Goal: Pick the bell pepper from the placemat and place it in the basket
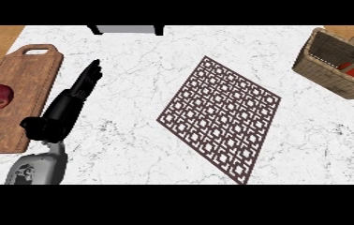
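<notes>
A placemat lies at the middle of the counter before me, with nothing on it. To its right, at the far edge, stands the basket, the bell pepper inside. My left hand rests left of the placemat, beside a cutting board with a round fruit on it.

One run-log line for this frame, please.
left hand: open, resting | right hand: unseen | placemat: bare | basket: red thing inside
</notes>
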Robot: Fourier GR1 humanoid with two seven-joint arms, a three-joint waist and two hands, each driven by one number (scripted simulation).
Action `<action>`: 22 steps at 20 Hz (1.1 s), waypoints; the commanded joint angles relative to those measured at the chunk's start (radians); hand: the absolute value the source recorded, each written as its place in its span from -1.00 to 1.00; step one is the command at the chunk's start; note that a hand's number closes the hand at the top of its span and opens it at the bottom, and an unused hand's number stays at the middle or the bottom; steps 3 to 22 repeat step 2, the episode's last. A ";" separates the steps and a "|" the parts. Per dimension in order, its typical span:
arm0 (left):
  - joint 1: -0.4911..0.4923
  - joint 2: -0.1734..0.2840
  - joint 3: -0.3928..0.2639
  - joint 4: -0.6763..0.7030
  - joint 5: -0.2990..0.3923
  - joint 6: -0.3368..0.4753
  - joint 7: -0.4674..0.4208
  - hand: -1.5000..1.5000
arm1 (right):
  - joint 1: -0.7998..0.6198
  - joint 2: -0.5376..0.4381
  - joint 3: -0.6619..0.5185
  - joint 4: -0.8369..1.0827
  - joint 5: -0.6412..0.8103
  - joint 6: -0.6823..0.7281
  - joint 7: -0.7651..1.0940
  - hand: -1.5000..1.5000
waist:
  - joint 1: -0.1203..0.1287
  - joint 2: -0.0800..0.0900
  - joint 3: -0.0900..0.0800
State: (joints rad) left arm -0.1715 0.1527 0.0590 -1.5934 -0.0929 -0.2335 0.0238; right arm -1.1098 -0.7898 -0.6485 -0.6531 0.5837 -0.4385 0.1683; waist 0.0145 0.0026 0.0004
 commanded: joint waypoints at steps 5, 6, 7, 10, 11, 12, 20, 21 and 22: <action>0.042 0.009 0.012 -0.025 -0.005 0.003 -0.028 0.00 | 0.015 -0.095 -0.074 -0.007 -0.107 0.110 0.055 -1.00 | -0.012 -0.005 0.000; 0.042 0.009 0.012 -0.025 -0.005 0.003 -0.028 0.00 | 0.015 -0.095 -0.074 -0.007 -0.107 0.110 0.055 -1.00 | -0.012 -0.005 0.000; 0.042 0.009 0.012 -0.025 -0.005 0.003 -0.028 0.00 | 0.015 -0.095 -0.074 -0.007 -0.107 0.110 0.055 -1.00 | -0.012 -0.005 0.000; 0.042 0.009 0.012 -0.025 -0.005 0.003 -0.028 0.00 | 0.015 -0.095 -0.074 -0.007 -0.107 0.110 0.055 -1.00 | -0.012 -0.005 0.000; 0.042 0.009 0.012 -0.025 -0.005 0.003 -0.028 0.00 | 0.015 -0.095 -0.074 -0.007 -0.107 0.110 0.055 -1.00 | -0.012 -0.005 0.000; 0.042 0.009 0.012 -0.025 -0.005 0.003 -0.028 0.00 | 0.015 -0.095 -0.074 -0.007 -0.107 0.110 0.055 -1.00 | -0.012 -0.005 0.000; 0.042 0.009 0.012 -0.025 -0.005 0.003 -0.028 0.00 | 0.015 -0.095 -0.074 -0.007 -0.107 0.110 0.055 -1.00 | -0.012 -0.005 0.000; 0.042 0.009 0.012 -0.025 -0.005 0.003 -0.028 0.00 | 0.015 -0.095 -0.074 -0.007 -0.107 0.110 0.055 -1.00 | -0.012 -0.005 0.000; 0.042 0.009 0.012 -0.025 -0.005 0.003 -0.028 0.00 | 0.015 -0.095 -0.074 -0.007 -0.107 0.110 0.055 -1.00 | -0.012 -0.005 0.000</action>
